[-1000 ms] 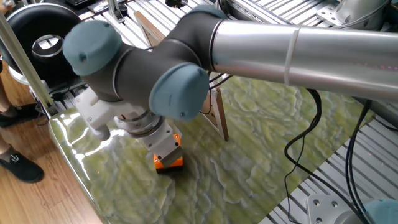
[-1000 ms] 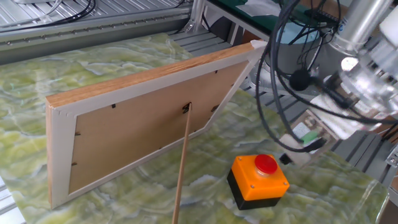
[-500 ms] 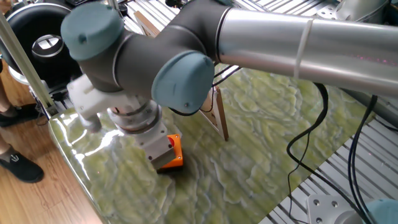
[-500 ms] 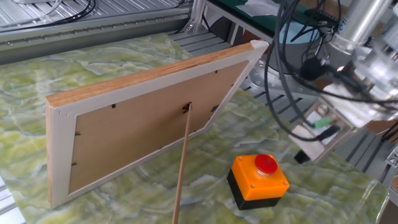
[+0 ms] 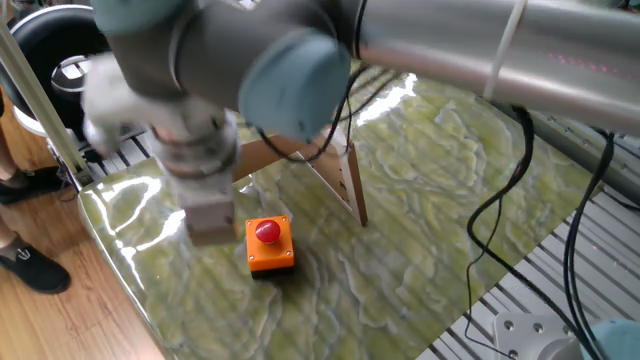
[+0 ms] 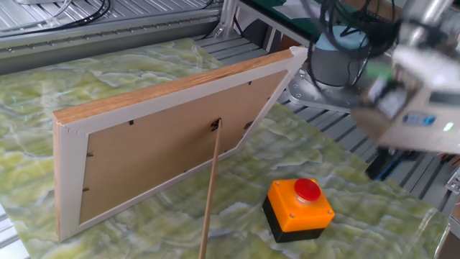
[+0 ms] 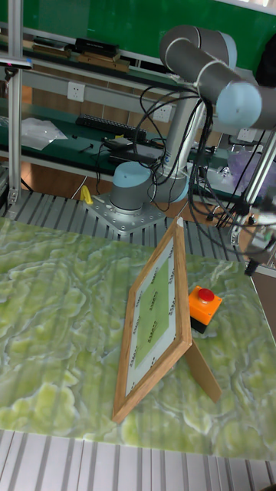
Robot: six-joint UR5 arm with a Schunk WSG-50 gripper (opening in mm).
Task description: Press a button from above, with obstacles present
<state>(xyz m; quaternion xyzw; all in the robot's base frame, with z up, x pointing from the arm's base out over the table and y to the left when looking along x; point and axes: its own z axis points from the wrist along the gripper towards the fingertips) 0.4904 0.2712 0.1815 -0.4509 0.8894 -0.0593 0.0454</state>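
The button (image 5: 267,232) is a red dome on an orange box (image 5: 271,255) with a black base, standing on the green marbled table. It also shows as the button (image 6: 307,189) and the button (image 7: 205,294), uncovered in all three views. My gripper (image 5: 206,232) is motion-blurred; it hangs above the table just left of the button, apart from it. The gripper (image 6: 388,160) sits up and to the right of the button in the other fixed view. Its fingertips are too smeared to read. The obstacles, a large upright board (image 6: 165,147) with a propping strip (image 6: 210,198), stand beside the button.
The board (image 7: 157,322) leans on its strip (image 7: 205,374) mid-table. The table's front edge (image 5: 130,285) is close to the button. Black cables (image 5: 490,215) hang from the arm. A ridged metal frame (image 6: 108,29) borders the table.
The gripper has lifted and swung away from over the button, to the left in one fixed view, so the red dome is now uncovered. Button and board have not moved.
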